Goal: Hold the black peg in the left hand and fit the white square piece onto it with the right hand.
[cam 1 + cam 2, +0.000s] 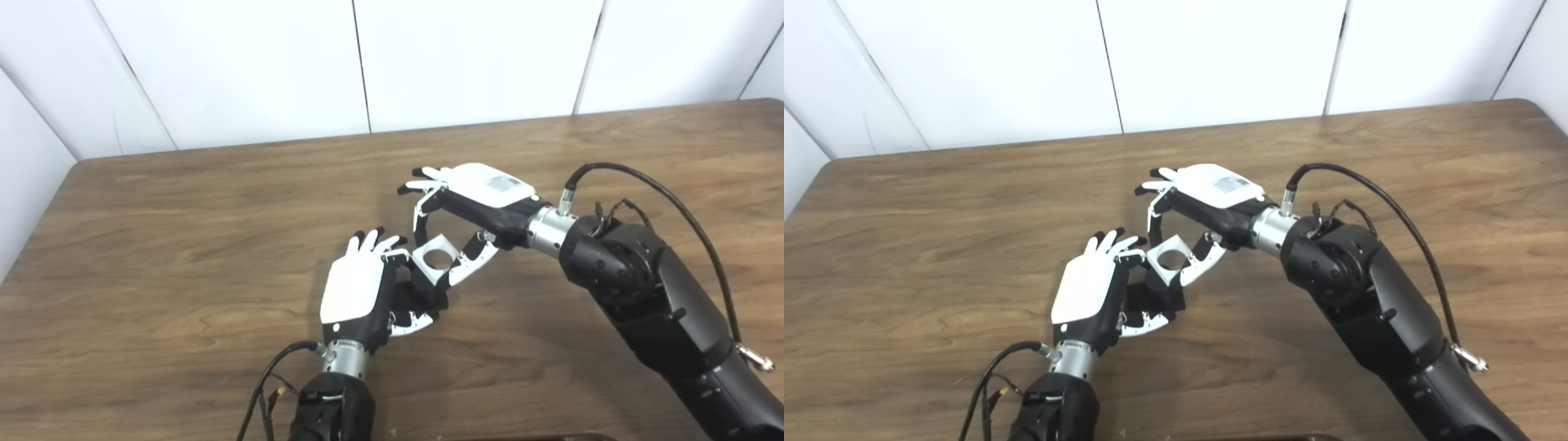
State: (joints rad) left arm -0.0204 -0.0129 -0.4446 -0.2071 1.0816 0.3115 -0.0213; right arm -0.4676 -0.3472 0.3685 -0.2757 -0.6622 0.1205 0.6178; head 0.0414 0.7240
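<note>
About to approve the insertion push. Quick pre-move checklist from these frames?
1. Left hand gripping the black peg: ok, fingers closed around a black part.
2. Right hand holding the white square piece: ok, pinched between finger and thumb.
3. Hole in the piece facing clear: ok, the round hole is open and visible.
4. Piece directly over the peg tip: cannot tell, it sits just above the black part but the tip is hidden.
5. Piece already seated: cannot tell, contact is hidden by the fingers.
6. Cables clear of the work: ok, the cable arcs behind the right wrist.
</note>
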